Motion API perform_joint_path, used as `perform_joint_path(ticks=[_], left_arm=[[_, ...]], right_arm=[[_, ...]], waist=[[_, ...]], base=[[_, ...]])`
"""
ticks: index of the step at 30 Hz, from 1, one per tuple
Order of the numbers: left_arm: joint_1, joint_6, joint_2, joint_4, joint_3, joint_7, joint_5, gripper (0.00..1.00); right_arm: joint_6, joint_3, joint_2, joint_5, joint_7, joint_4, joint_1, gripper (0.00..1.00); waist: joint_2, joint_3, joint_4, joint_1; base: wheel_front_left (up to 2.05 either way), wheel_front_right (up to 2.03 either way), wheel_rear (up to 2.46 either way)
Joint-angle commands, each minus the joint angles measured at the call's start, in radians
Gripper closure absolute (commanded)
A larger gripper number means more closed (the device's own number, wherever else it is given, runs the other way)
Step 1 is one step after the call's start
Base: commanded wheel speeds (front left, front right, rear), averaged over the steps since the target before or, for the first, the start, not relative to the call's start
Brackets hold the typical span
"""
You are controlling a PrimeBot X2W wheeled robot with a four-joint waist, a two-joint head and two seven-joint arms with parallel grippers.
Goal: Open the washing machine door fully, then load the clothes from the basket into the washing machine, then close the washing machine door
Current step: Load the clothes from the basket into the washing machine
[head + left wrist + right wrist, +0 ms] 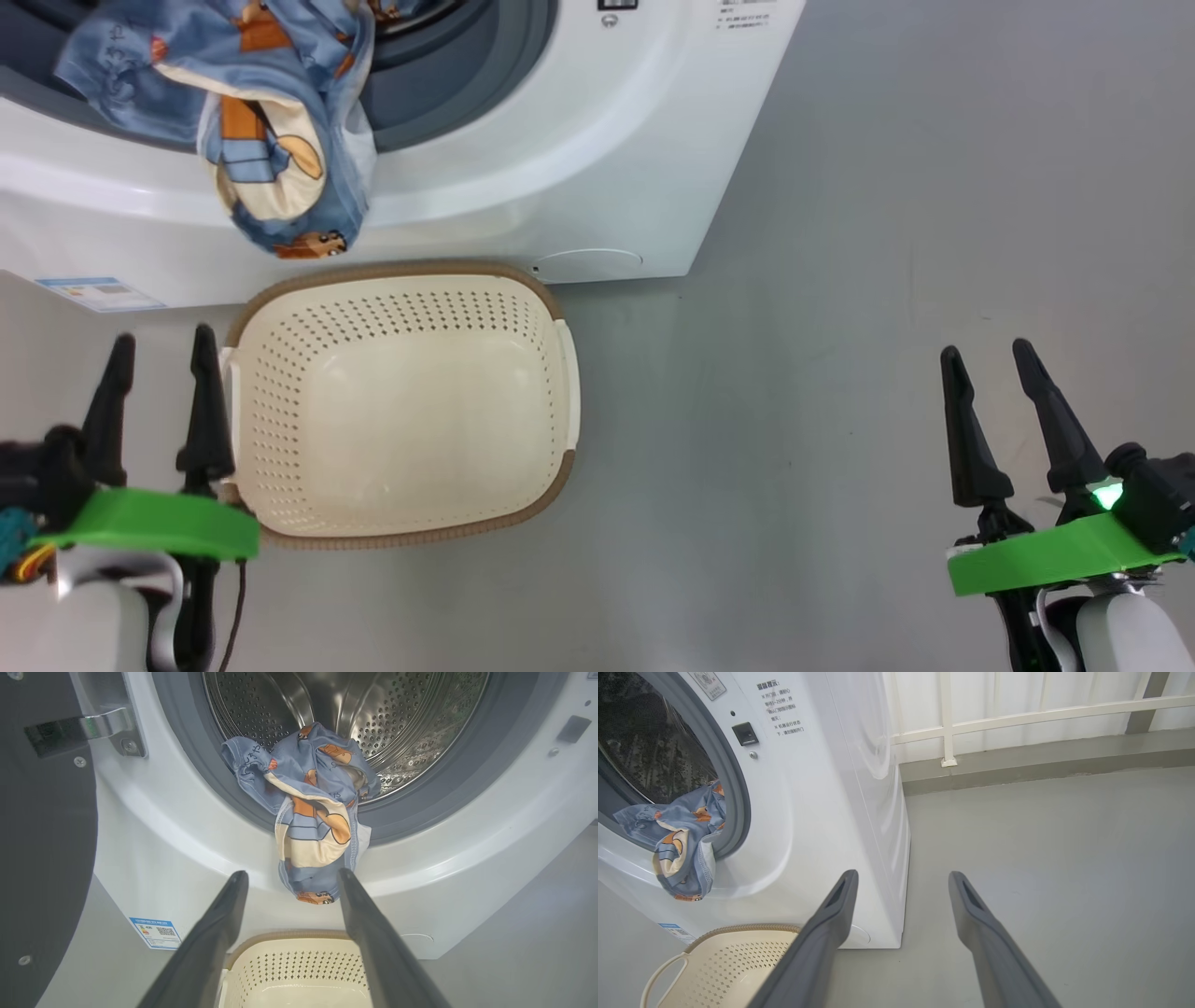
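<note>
Light blue fabric printed with orange-brown cartoon bears, the clothes [313,812] lie bunched over the lower lip of the mouth of the big white front-loading washing machine [579,177]. Their upper part rests inside, on the steel perforated drum [397,714] and the grey rubber gasket [196,765]. A fold with cream lining hangs down outside over the machine's white front panel.

The tip of that fold ends just above the small cream-white perforated plastic basket [411,317] with a brown woven-look rim. The basket stands on the grey floor [840,392] right against the foot of the machine, and its pale bottom shows in full.

The machine's glossy black round door [42,849] is swung open to the left of the mouth, carried on a metal hinge [105,725]. A blue energy label sticker [155,932] sits low on the front panel, below the hinge.

The left gripper [161,338] hovers in front of the machine, just beside the basket's left handle. Its two long dark fingers are spread wide with nothing between them. The right gripper [987,349] hangs over the floor past the machine's right-hand corner, well apart from the basket, its fingers likewise spread wide and holding nothing. Beyond the machine's right side a white railing [1017,718] runs along the wall.
</note>
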Motion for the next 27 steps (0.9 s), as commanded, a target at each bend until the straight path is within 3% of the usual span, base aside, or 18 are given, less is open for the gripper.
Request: perform_joint_path(ticks=[1,13,27], left_arm=[[0.029,-0.002,0.02,-0.041,0.046,-0.005,0.008,0.0],[0.185,-0.002,-0.024,-0.158,0.103,-0.005,0.029,0.0],[0.171,-0.002,-0.026,-0.143,0.088,-0.005,0.021,0.0]], right_arm=[[0.002,0.019,-0.011,-0.001,-0.005,-0.022,0.017,0.0],[0.002,0.021,-0.019,0.003,-0.005,-0.017,0.041,0.0],[0.002,0.026,-0.017,0.004,-0.005,-0.021,0.034,0.0]], waist=[[0.0,-0.007,0.006,0.0],[0.0,-0.045,0.008,0.0],[0.0,-0.029,0.0,0.0]], base=[[0.0,0.0,0.0],[0.0,0.0,0.0],[0.0,0.0,0.0]])
